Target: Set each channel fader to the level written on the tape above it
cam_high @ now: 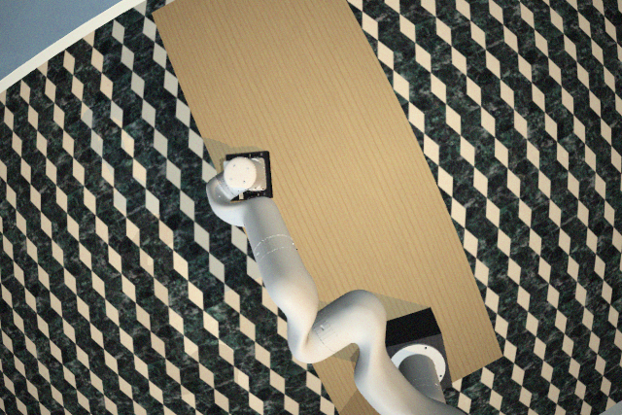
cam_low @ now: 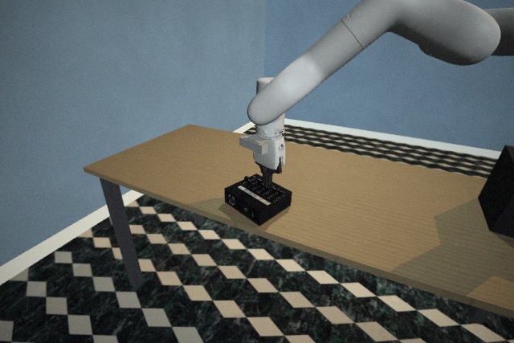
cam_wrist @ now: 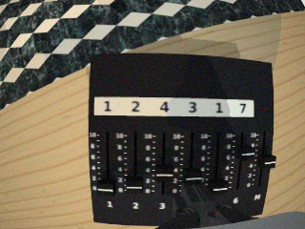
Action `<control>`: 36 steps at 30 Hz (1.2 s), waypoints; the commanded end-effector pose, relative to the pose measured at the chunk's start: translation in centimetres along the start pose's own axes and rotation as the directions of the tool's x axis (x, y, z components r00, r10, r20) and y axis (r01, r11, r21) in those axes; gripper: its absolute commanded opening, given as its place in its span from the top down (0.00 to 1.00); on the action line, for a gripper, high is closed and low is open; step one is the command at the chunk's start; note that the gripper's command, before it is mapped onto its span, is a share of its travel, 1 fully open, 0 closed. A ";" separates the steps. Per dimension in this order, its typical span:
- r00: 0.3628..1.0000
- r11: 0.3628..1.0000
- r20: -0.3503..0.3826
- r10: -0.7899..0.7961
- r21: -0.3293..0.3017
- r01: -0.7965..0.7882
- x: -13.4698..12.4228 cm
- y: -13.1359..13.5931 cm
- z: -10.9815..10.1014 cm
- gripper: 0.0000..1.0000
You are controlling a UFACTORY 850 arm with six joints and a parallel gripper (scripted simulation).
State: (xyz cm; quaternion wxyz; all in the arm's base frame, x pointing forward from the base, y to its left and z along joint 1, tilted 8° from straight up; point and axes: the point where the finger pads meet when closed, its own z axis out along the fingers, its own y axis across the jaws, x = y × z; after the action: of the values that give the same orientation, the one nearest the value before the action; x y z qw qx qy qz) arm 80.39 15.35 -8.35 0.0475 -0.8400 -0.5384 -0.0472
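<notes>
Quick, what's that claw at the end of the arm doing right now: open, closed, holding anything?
Gripper: closed, holding nothing, fingertips down at the lighting desk.

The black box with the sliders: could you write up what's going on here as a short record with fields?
object: black lighting desk near the edge of a wooden table
tape label: white strip reading 1 2 4 3 1 7
sliders: six numbered ones plus one marked M at far right
highest numbered slider: the sixth
gripper: shut, holding nothing, tip down on the desk's sliders
arm: reaching in from the right
</notes>
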 end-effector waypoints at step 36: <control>1.000 1.000 -0.002 0.000 -0.002 0.000 -0.5 0.1 -3.2 1.00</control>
State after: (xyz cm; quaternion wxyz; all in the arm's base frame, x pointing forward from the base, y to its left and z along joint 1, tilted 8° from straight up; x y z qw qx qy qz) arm 80.12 14.55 -6.37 0.0477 -0.8400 -0.5385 -0.0469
